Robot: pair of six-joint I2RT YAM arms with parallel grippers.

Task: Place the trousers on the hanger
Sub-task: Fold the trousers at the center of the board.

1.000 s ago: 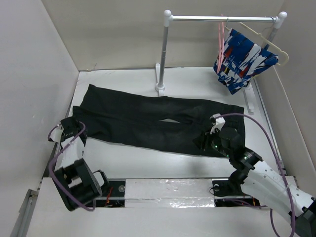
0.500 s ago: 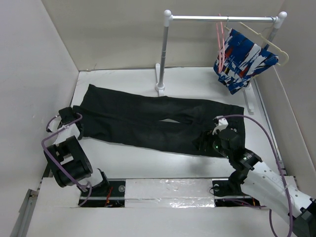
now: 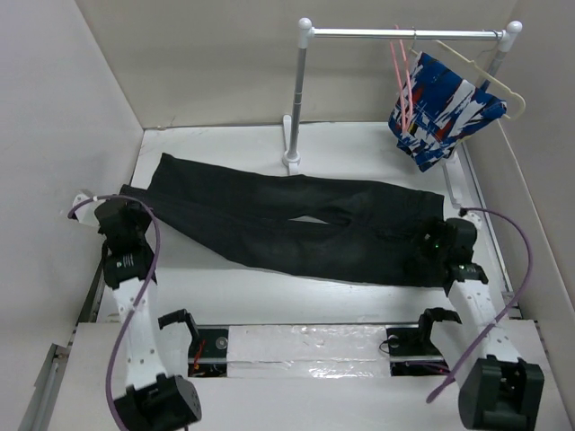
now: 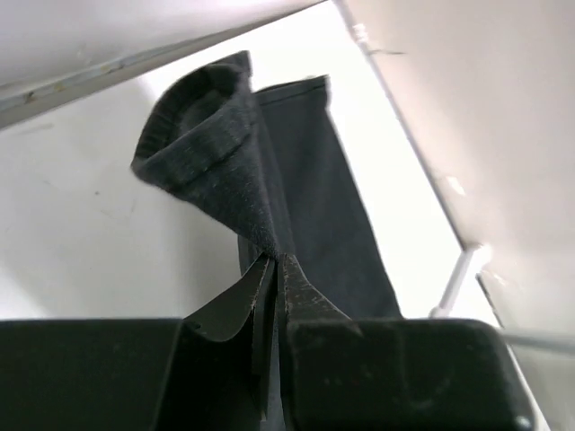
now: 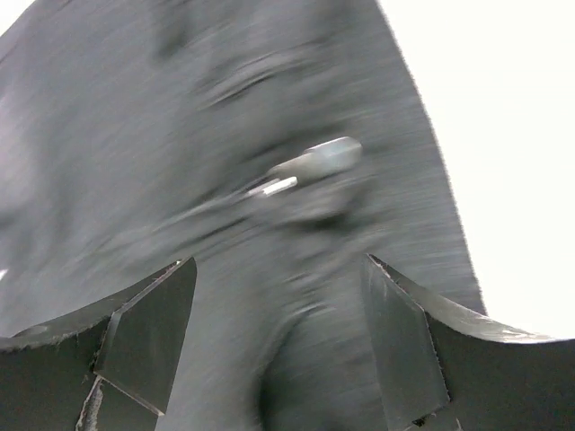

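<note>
My left pincer is pressed together on a fold of cuff at one end of the trousers; my right pincer stands spread just above the waist end, pinching nothing. That wrist view is blurred, though a small metal fastening shows on the cloth ahead of it. What the coming move turns on, as I judge it, is how the trousers lie against the rail: stretched flat on the counter in front of it, their long axis roughly parallel to its bar, cuffs out beyond the rail's left post, waist beneath its right end; the hanger hangs from that right end, beside a patterned garment — so the right arm is the nearer one; the cuff end I hold is the far one, and it would have to travel the rail's whole length to reach the hanger.
</note>
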